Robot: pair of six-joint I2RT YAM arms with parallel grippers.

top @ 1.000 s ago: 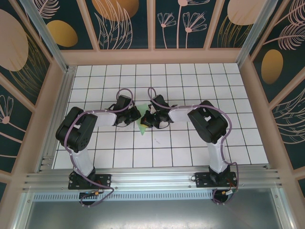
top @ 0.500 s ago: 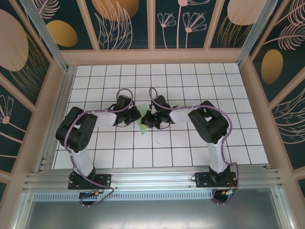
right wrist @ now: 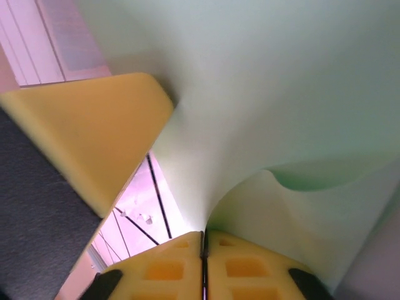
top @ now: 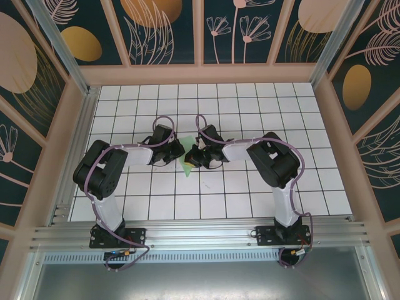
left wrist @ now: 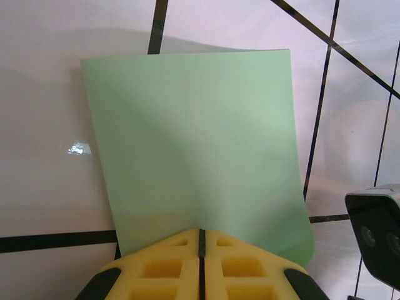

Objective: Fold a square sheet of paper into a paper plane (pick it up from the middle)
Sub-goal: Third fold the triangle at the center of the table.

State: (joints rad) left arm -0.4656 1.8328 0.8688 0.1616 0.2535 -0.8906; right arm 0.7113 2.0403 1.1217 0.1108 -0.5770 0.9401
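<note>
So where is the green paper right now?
In the top view the green paper is near the middle of the white grid table, pinched between the left fingers and the right fingers.

The left arm (top: 103, 175) and the right arm (top: 275, 165) look alike, each built of smooth white tubular links joined by bulky black joint housings and mounted on a flat black base plate (top: 117, 237). A thin purple cable (top: 163, 117) runs along each arm from base to wrist, standing off in small loops. The left end effector (left wrist: 200, 232) and the right end effector (right wrist: 203, 234) have bright yellow fingers (left wrist: 165, 272) moulded with rows of square recesses, with rounded black parts at their outer corners.
</note>
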